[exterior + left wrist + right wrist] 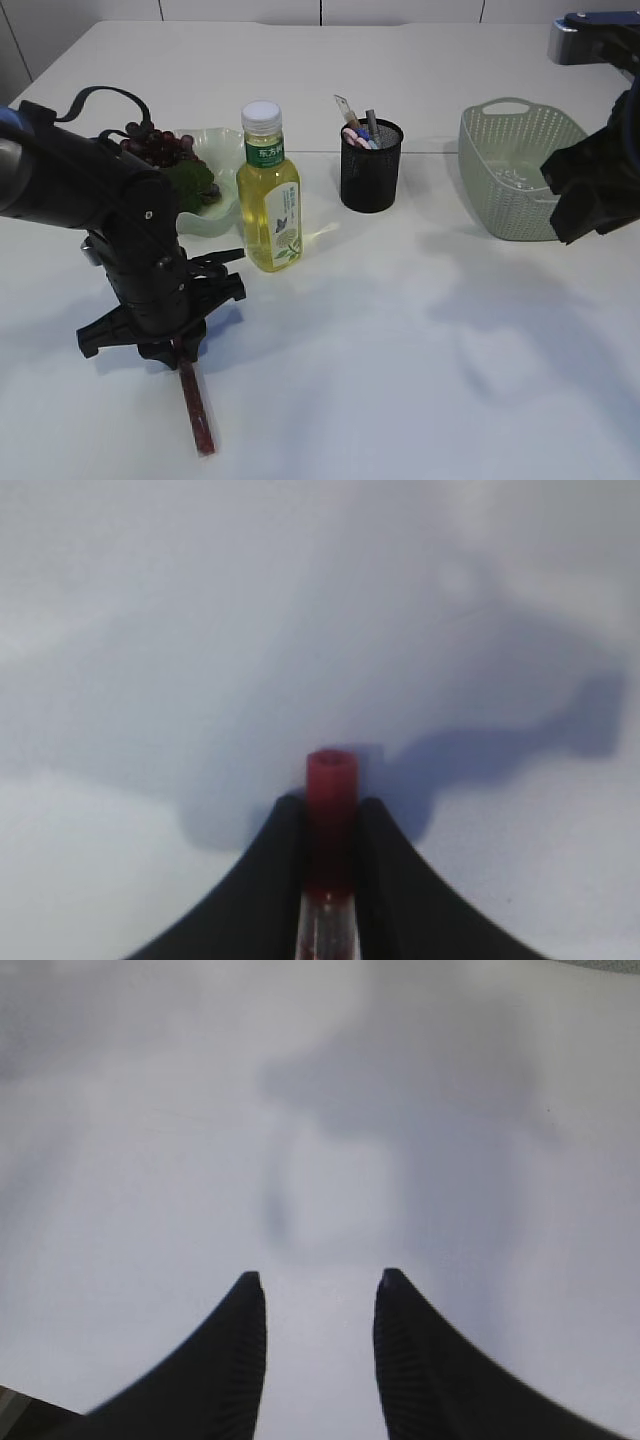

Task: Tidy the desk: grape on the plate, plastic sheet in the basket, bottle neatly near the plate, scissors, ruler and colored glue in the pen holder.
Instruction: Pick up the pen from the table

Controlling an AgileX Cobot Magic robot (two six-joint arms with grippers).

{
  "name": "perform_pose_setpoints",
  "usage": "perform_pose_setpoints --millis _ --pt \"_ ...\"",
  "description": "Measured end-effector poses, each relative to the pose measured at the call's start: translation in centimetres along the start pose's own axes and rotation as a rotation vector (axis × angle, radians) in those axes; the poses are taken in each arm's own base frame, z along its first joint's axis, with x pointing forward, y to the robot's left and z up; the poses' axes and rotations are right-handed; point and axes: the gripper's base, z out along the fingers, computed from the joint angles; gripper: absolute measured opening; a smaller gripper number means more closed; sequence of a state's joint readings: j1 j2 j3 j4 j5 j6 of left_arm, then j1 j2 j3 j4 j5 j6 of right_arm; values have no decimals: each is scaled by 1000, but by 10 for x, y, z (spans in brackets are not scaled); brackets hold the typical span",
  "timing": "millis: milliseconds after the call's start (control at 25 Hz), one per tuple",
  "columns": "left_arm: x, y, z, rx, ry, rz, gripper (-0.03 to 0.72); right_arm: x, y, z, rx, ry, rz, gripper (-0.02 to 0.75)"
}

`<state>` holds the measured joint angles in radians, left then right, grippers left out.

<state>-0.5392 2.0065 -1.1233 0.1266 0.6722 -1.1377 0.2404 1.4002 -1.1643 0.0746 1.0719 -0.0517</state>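
One colored glue tube (pixel 197 408) lies on the white table (pixel 420 350) at 7 o'clock, its red-capped end clamped between the jaws of the left gripper (pixel 331 845). One bottle (pixel 268 190), label text too small to read, stands at centre-left beside one grape-bearing plate (pixel 215 150), with one pen holder (pixel 370 165) at 12 o'clock and one basket (pixel 515 170) at 2 o'clock. The right gripper (pixel 320 1290), largely cut off at 3 o'clock in the exterior view, holds its jaws apart over bare table, gripping nothing.

White desk (pixel 420 330), pale panelled wall (pixel 240 10)
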Motion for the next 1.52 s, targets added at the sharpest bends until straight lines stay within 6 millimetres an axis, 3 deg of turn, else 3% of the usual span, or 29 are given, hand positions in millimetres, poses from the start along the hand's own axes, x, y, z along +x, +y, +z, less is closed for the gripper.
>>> perform_pose_setpoints --millis 800,1000,1320,1520 --pt "-1 2 -7 -19 -26 66 84 0 0 0 0 0 0 303" --pt "-8 3 -41 43 -114 130 84 0 0 0 0 0 0 303" --pt "-12 9 -121 258 -275 177 84 0 0 0 0 0 0 303" --pt "-9 17 -174 416 -414 314 84 -1 0 0 0 -8 -16 303"
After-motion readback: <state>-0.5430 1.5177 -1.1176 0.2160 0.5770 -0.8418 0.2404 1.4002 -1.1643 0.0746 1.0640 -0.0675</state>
